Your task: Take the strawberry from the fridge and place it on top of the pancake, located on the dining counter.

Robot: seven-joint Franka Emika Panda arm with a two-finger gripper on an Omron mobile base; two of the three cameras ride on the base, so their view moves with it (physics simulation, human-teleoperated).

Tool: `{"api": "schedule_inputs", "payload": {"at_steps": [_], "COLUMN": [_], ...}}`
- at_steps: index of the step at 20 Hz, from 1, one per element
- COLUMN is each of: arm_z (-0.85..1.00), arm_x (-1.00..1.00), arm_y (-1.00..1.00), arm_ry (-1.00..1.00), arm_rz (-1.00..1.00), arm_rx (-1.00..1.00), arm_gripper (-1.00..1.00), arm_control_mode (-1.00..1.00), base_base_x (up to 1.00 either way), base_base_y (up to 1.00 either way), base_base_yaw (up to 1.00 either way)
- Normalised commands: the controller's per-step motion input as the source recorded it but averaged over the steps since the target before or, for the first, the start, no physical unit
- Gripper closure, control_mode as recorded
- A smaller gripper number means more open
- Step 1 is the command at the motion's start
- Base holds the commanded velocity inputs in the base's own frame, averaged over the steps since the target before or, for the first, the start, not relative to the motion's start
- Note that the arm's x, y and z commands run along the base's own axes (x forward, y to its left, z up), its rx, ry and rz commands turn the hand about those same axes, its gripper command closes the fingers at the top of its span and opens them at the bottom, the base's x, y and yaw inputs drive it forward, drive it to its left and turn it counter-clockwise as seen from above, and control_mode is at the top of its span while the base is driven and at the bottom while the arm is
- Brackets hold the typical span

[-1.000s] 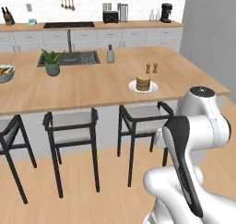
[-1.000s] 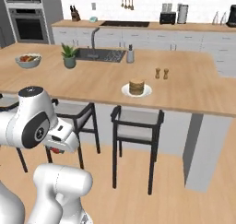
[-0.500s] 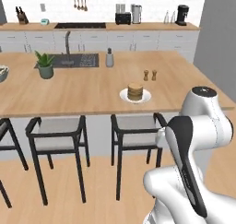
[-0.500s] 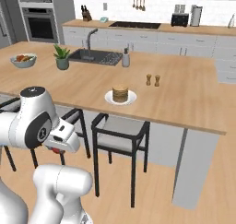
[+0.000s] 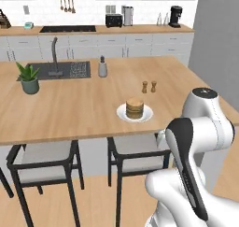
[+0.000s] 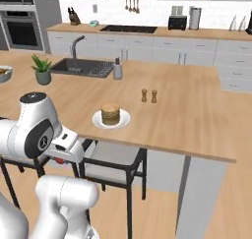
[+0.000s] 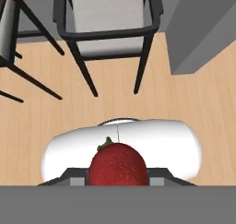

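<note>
I was in the carrying step: the strawberry (image 7: 118, 165) sat clamped in my gripper (image 7: 118, 181), red and plump with its green cap toward the floor, so the fetching from the fridge was, as I judged it, done and only the placing was left. My hand was held up in front of my base, above the level of the dining counter (image 5: 70, 109), pointing down at the wooden floor (image 7: 193, 112) with a grey-seated stool (image 7: 108, 22) ahead of it and a second stool (image 7: 9, 34) off to one side. The pancake (image 5: 134, 108) stood on its small white plate (image 5: 122, 114) near the counter edge facing me, just behind the stool (image 5: 135, 149) in front of my base, with the two small shakers (image 5: 149, 86) a little beyond it and the sink (image 5: 58, 69) and potted plant (image 5: 29, 79) well off toward the far side. Nothing lay on top of the stack yet. My next move, I reckoned, called for driving the base on closer to the counter, then reaching forward over the plate and bringing the berry down centred on the pancake before parting my fingers.
</note>
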Motion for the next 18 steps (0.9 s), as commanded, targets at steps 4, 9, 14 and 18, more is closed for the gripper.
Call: {"api": "schedule_inputs", "payload": {"at_steps": [4, 9, 14, 18], "arm_z": [0.00, 0.00, 0.00, 0.00], "arm_x": [0.00, 0.00, 0.00, 0.00], "arm_y": [0.00, 0.00, 0.00, 0.00], "arm_ry": [0.00, 0.00, 0.00, 0.00], "arm_rz": [0.00, 0.00, 0.00, 0.00], "arm_rx": [0.00, 0.00, 0.00, 0.00], "arm_gripper": [1.00, 1.00, 1.00, 1.00], "arm_control_mode": [1.00, 1.00, 1.00, 1.00], "base_base_x": [0.65, 0.54, 0.47, 0.35], "base_base_y": [0.13, 0.27, 0.37, 0.48], "base_base_yaw": [-0.27, -0.25, -0.14, -0.02]}}
